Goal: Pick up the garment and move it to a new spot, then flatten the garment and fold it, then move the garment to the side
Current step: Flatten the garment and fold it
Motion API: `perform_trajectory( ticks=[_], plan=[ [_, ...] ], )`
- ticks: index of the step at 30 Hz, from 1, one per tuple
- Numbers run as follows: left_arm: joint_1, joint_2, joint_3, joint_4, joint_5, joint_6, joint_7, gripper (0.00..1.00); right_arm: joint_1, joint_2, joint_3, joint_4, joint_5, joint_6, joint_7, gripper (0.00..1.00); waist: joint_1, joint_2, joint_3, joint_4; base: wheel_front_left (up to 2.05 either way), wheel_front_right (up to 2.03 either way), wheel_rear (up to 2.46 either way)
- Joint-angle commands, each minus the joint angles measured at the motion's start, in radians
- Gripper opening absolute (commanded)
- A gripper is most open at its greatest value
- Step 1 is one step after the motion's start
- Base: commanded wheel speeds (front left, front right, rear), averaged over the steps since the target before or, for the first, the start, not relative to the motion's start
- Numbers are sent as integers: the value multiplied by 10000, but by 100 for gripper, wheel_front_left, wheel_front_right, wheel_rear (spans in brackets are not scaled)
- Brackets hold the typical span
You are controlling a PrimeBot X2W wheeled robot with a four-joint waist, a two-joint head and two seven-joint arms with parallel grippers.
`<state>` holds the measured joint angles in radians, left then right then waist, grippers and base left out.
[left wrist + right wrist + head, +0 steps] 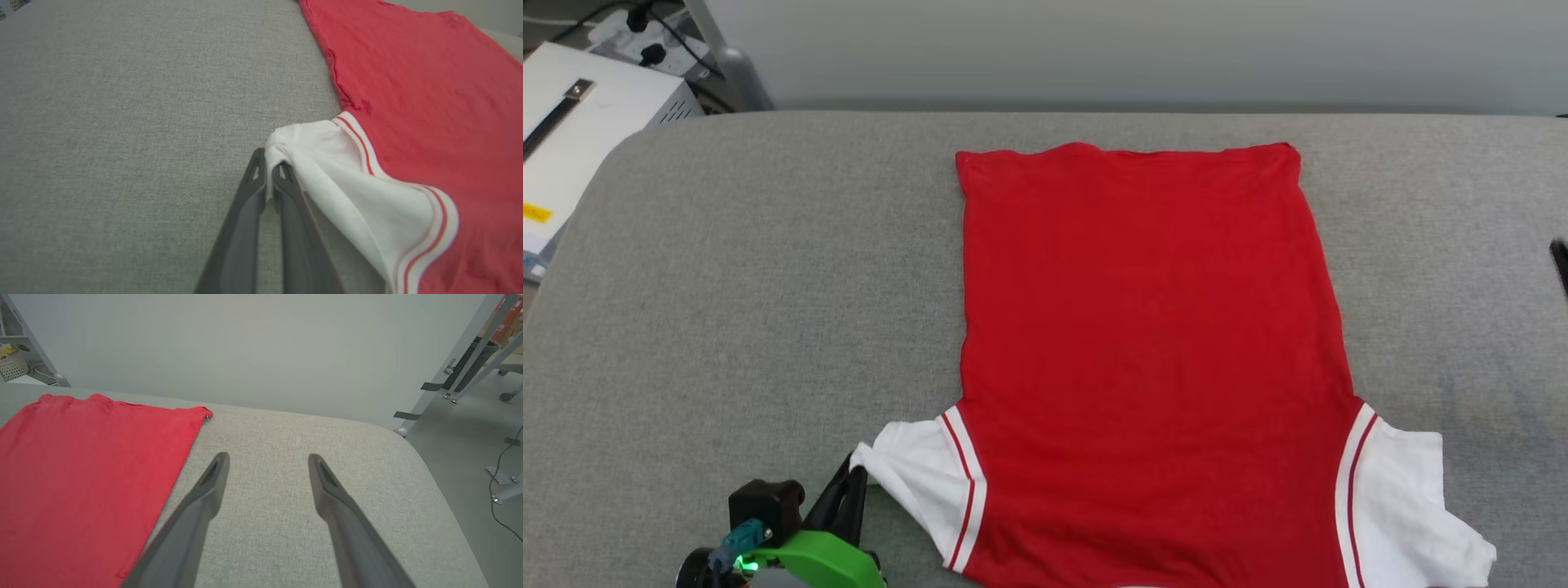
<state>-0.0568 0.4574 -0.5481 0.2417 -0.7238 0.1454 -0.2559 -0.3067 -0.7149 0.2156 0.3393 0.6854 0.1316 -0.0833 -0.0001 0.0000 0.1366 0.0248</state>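
Observation:
The garment (1152, 351) lies spread flat on the grey padded table (727, 286), plain red side up, its hem at the far end and both white sleeves toward me. My left gripper (854, 474) is shut on the tip of the left white sleeve (915, 474). The left wrist view shows the fingers of the left gripper (267, 163) pinching the bunched white cloth (327, 163) just above the table. The right sleeve (1405, 498) lies loose and crumpled. My right gripper (267, 459) stands open and empty over bare table, to the right of the garment's (81, 465) far corner.
A white box (572, 139) with cables sits beyond the table's far left corner. In the right wrist view the table's rounded right edge (429, 465) drops to the floor, with slanted metal frame legs (461, 355) beyond. Bare grey surface lies left of the garment.

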Motion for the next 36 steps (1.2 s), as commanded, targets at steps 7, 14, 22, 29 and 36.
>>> perform_trajectory(
  ticks=[7, 14, 22, 29, 36],
  plan=[
    [-870, -424, 187, -855, 851, 101, -59, 0, -3377, -15, -507, -1158, -569, -9, 2458, 100, 1, 0, 1959, 1240, 0, 0, 0],
    [-1512, -1216, 262, -1533, 1679, -147, -59, 0, -7423, 299, 1062, 752, -405, -9, 7886, 100, 1, 0, 3480, 2180, 0, 0, 0],
    [-1884, -1830, 523, -1665, 2173, -479, -59, 0, -9065, 521, 1460, 2507, -657, -9, 10790, 100, 1, 0, 4438, 2674, 0, 0, 0],
    [-2031, -2247, 806, -1570, 2610, -728, -59, 0, -8684, 814, 1630, 3351, -936, -9, 11015, 100, 1, 0, 4856, 2804, 0, 0, 0],
    [-1991, -2441, 1133, -1349, 2878, -971, -59, 0, -8030, 675, 1829, 3215, -557, -9, 10791, 0, 1, 0, 4648, 2664, 0, 0, 0]
  ],
)
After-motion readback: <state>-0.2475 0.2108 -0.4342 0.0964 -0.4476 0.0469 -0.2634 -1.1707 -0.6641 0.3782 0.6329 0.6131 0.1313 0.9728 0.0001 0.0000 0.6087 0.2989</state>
